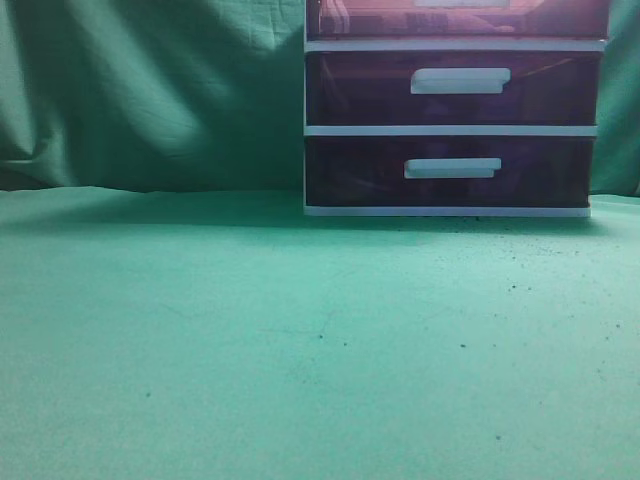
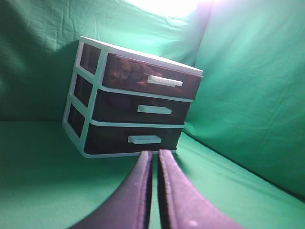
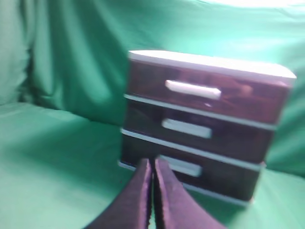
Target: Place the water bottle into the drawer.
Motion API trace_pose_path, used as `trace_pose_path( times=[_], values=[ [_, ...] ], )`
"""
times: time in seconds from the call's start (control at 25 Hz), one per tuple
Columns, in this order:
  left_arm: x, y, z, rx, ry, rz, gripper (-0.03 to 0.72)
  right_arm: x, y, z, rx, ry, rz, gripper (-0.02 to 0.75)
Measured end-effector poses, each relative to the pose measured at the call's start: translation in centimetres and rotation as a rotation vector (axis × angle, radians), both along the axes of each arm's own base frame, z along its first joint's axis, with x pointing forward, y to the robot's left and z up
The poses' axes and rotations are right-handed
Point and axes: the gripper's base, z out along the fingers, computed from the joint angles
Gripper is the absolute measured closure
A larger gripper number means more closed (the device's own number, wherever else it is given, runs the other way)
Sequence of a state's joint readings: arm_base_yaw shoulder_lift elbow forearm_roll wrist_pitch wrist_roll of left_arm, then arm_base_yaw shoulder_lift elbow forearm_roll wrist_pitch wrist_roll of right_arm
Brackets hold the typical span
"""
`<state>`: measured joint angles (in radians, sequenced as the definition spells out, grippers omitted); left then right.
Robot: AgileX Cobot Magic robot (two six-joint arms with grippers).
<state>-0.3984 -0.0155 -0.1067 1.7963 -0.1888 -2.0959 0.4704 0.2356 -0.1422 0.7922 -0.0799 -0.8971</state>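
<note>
The white-framed cabinet (image 1: 452, 130) stands at the back right of the green table. Its top reddish-pink drawer (image 1: 455, 18) is pushed in and cut off by the frame's top edge. It also shows in the left wrist view (image 2: 152, 78) and the right wrist view (image 3: 209, 90), closed, with a white bar handle (image 2: 165, 81). A ribbed shape shows faintly through its front in the left wrist view. No water bottle is in open view. My left gripper (image 2: 155, 155) and right gripper (image 3: 152, 163) are shut and empty, short of the cabinet. Neither shows in the exterior view.
Two darker purple drawers (image 1: 450, 88) (image 1: 448, 172) sit closed below the top one. Green cloth covers the table (image 1: 300, 340) and hangs as a backdrop (image 1: 150, 90) behind and beside the cabinet. Small dark specks lie on the cloth at the right.
</note>
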Motion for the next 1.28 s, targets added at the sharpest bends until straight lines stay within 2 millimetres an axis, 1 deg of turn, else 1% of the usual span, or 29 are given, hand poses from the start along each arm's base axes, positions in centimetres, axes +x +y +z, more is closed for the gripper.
trace_pose_path(
  times=[0.08,0.2,0.28,0.4,0.48,0.6,0.72,1.28],
  values=[
    [0.0,0.0,0.0,0.0,0.0,0.0,0.688,-0.3,-0.7,-0.9,0.037,0.008,-0.063,0.738],
    [0.0,0.0,0.0,0.0,0.0,0.0,0.688,-0.9,-1.3,-1.8,0.038,0.033,-0.153,0.738],
    [0.0,0.0,0.0,0.0,0.0,0.0,0.688,-1.2,-1.6,-2.6,0.029,0.109,-0.213,0.738],
    [0.0,0.0,0.0,0.0,0.0,0.0,0.688,-1.7,-2.4,-3.9,0.081,0.245,-0.346,0.738],
    [0.0,0.0,0.0,0.0,0.0,0.0,0.688,-2.0,-2.9,-4.7,0.104,0.294,-0.424,0.738],
    [0.0,0.0,0.0,0.0,0.0,0.0,0.688,-1.9,-3.2,-6.4,0.096,0.342,-0.47,0.738],
    [0.0,0.0,0.0,0.0,0.0,0.0,0.688,-1.7,-3.2,-7.9,0.101,0.377,-0.474,0.738],
    [0.0,0.0,0.0,0.0,0.0,0.0,0.688,-1.7,-3.2,-8.0,0.09,0.379,-0.479,0.738]
  ],
)
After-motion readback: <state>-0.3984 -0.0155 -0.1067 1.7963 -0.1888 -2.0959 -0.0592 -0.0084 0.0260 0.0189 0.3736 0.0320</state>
